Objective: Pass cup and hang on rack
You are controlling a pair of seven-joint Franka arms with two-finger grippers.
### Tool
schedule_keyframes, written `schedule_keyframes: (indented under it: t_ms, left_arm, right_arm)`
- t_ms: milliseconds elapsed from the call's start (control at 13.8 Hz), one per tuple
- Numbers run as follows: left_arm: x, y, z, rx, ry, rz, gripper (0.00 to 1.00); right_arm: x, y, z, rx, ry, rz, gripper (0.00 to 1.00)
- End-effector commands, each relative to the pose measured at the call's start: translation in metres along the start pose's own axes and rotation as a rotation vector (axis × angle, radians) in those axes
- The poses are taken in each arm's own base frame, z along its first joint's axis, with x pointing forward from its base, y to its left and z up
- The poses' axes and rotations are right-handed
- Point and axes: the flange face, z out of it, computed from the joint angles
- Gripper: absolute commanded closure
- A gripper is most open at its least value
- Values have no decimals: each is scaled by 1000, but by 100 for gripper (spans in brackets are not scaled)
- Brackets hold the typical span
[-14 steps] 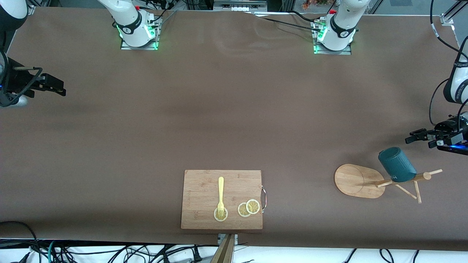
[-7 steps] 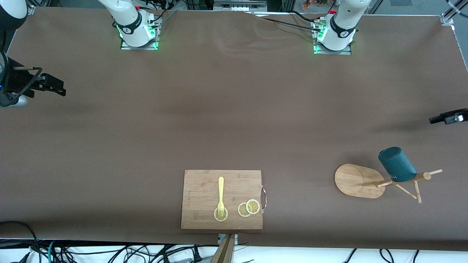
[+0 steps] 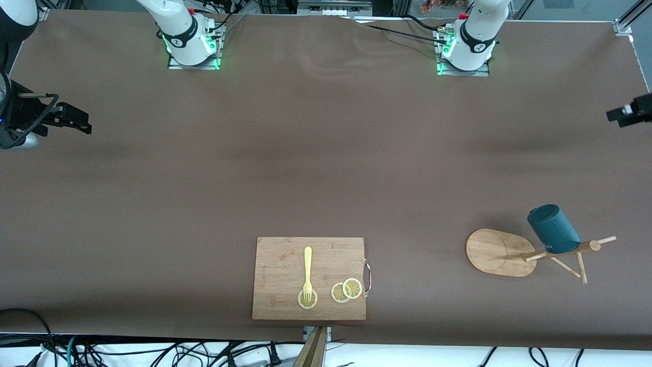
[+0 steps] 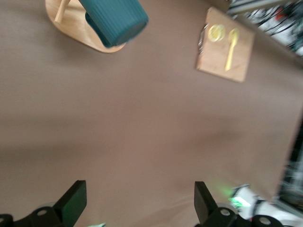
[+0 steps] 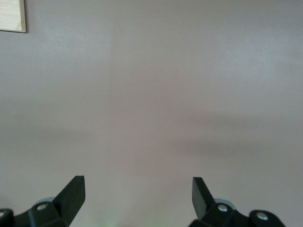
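The dark teal cup (image 3: 552, 229) hangs on a peg of the bamboo rack (image 3: 496, 252), near the left arm's end of the table. In the left wrist view the cup (image 4: 116, 19) and the rack's oval base (image 4: 78, 28) show at the frame's edge. My left gripper (image 3: 613, 115) is open and empty over the table's edge at the left arm's end, well apart from the cup; its fingers (image 4: 73, 201) stand wide apart. My right gripper (image 3: 85, 125) is open and empty, waiting over the right arm's end of the table; its fingers (image 5: 73, 191) frame bare table.
A rectangular wooden cutting board (image 3: 309, 278) lies near the front edge of the table, with a yellow fork (image 3: 307, 270) and lemon slices (image 3: 346, 290) on it. It also shows in the left wrist view (image 4: 225, 47). Brown cloth covers the table.
My left gripper has drawn away from the cup, toward the table's edge and the bases' side. The cup stays on the rack. The right arm has not moved.
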Motion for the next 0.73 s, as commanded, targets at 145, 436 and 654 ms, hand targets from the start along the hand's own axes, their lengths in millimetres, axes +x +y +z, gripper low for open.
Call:
schedule_keyframes:
  t_ms: [145,436,654]
  left_arm:
    - [-57,115,24,335,52,-31,0]
    - [-82,144,58,457,128,-84,0]
    - [-76,135,46,508,177,-79,0]
  right_arm:
    - [2,-1,-5,7,7,11,0]
    - [2,-1,-5,7,7,11,0]
    - [2,-1,-5,7,7,11,0]
